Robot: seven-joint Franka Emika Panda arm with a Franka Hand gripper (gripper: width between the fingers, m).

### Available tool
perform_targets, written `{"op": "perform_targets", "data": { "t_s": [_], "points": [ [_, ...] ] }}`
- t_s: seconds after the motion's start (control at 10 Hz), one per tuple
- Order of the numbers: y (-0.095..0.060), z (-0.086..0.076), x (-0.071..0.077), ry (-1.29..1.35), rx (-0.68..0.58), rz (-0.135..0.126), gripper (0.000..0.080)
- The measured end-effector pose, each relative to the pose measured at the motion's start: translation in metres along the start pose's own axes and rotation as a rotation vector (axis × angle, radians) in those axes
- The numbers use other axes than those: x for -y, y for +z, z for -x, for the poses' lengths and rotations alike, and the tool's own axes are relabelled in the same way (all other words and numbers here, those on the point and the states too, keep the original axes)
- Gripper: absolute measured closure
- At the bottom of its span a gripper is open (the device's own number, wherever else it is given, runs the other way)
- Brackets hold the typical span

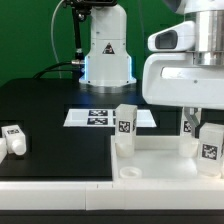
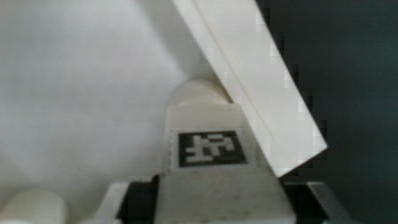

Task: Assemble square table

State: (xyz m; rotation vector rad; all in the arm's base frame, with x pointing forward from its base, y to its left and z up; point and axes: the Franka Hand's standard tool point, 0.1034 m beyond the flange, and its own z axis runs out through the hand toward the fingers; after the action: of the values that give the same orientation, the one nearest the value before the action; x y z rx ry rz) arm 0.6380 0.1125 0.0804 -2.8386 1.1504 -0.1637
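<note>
The white square table top point(image 1: 150, 160) lies at the front on the exterior view's right, with a raised rim and a round corner hole. My gripper point(image 1: 198, 124) hangs over its right part, shut on a white block leg point(image 1: 210, 143) with a tag, held upright with its lower end set in the top's corner, by the rim. In the wrist view that leg point(image 2: 214, 140) sits between my dark fingers point(image 2: 134, 200), in the top's corner and beside its rim point(image 2: 258, 80). A second leg point(image 1: 124, 124) stands at the top's far left corner. A third leg point(image 1: 14, 140) lies at the far left.
The marker board point(image 1: 100, 117) lies flat behind the table top. The robot's white base point(image 1: 107, 50) stands at the back centre. A small tagged white part point(image 1: 187, 127) shows just beside my fingers. The table surface is black.
</note>
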Motion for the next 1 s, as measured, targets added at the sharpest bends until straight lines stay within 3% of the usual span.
{"op": "perform_targets", "data": {
  "t_s": [0.2, 0.4, 0.6, 0.7, 0.8, 0.9, 1.0],
  "points": [
    [0.0, 0.003, 0.0, 0.377, 0.011, 0.003, 0.0514],
    [0.002, 0.005, 0.002, 0.688, 0.033, -0.02, 0.0514],
    [0.002, 0.004, 0.001, 0.792, 0.049, -0.029, 0.0512],
    [0.002, 0.006, 0.002, 0.648, 0.039, -0.017, 0.0512],
    [0.002, 0.011, 0.003, 0.433, 0.028, 0.007, 0.0398],
    [0.002, 0.015, 0.007, 0.215, 0.02, 0.005, 0.0398],
    [0.002, 0.018, 0.009, 0.082, 0.023, 0.002, 0.0251]
  ]
}}
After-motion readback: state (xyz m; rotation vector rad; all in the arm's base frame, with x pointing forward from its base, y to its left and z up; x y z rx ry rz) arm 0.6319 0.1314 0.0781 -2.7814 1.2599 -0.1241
